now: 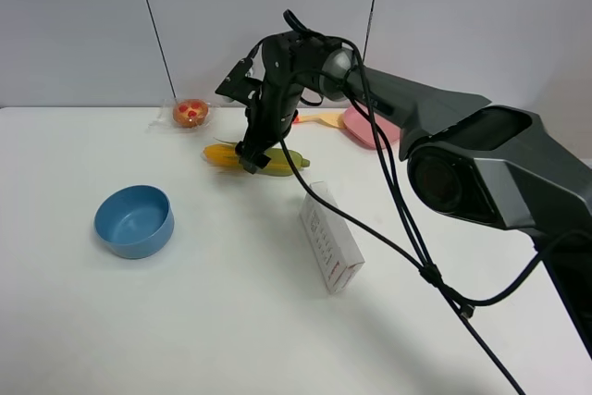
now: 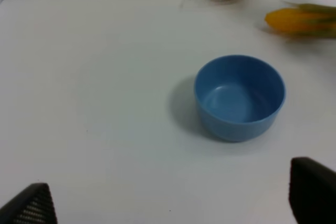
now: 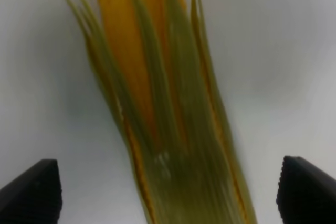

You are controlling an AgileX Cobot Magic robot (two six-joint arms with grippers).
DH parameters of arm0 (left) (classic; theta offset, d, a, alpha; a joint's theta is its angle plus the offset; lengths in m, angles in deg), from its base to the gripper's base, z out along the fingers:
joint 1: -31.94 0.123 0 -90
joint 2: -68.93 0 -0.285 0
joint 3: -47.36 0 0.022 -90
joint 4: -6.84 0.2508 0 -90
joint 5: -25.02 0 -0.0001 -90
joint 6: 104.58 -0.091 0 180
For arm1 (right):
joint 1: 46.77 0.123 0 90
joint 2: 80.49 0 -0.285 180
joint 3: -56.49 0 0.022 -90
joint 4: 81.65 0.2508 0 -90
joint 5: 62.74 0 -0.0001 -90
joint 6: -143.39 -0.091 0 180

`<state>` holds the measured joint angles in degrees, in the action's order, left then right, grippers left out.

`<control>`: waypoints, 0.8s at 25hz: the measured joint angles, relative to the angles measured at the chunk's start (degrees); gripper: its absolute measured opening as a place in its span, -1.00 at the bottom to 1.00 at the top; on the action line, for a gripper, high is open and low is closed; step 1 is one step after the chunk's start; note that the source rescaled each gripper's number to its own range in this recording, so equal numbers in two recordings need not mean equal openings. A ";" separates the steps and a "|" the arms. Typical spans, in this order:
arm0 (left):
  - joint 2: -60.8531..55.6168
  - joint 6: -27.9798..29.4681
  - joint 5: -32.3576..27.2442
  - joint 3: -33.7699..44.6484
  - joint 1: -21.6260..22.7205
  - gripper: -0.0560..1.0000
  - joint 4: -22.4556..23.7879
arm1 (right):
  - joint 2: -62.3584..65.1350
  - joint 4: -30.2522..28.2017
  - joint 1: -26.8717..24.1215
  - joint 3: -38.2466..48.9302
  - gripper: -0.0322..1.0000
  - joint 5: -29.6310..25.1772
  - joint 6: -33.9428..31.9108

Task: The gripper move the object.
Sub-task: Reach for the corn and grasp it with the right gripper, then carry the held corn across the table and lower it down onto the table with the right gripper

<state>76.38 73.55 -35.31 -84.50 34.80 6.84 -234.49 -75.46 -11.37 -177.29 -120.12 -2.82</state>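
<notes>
**Right Gripper Open Astride the Corn Cob**

We find the right gripper (image 3: 169,191) released, with its jaws spread wide. In the right wrist view its two dark fingertips (image 3: 32,191) stand on either side of the corn cob (image 1: 222,155). Table surface shows between each tip and the husk, so neither tip touches the cob. The cob runs lengthwise through the gap, with green husk between the tips and yellow kernels farther out. That view is blurred, so we cannot tell whether the tips reach the table (image 1: 185,321).

In the exterior high view the right arm reaches across the middle to the far centre of the table and points down at the cob's midsection. The cob lies flat, yellow end to the left and green end to the right. A tart (image 1: 191,113) in a clear wrapper sits behind it to the left. A white box (image 1: 330,240) lies nearer the front, to the right. A spatula (image 1: 356,127) lies just behind the arm. A blue bowl (image 1: 135,220) stands well apart, at front left.

The left gripper (image 2: 170,203) is also released. Its tips sit wide apart over the table near the bowl, gripping nothing.
</notes>
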 joint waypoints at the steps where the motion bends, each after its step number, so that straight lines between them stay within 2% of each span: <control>1: 0.00 0.00 0.00 0.00 0.00 1.00 0.00 | -0.42 0.36 -0.11 0.00 0.29 0.32 0.00; 6: 0.00 0.00 0.00 0.00 0.00 1.00 0.00 | -3.25 2.34 -0.53 0.00 0.28 1.24 0.06; 10: 0.00 0.00 0.00 0.00 0.00 1.00 0.00 | -3.98 2.95 -0.59 0.00 0.14 1.24 0.43; 11: 0.00 0.00 0.00 0.00 0.00 1.00 0.00 | -4.11 3.19 -0.59 0.00 0.06 1.28 0.48; 16: 0.00 0.00 0.00 0.00 0.00 1.00 0.00 | -4.22 3.20 -0.59 0.00 -0.92 1.64 0.68; 20: 0.00 0.00 0.00 0.00 0.00 1.00 0.00 | -4.22 3.10 -0.59 0.00 -0.94 2.36 0.15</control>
<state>76.38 73.55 -35.31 -84.50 34.80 6.84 -238.72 -72.36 -11.96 -177.29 -117.76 -2.67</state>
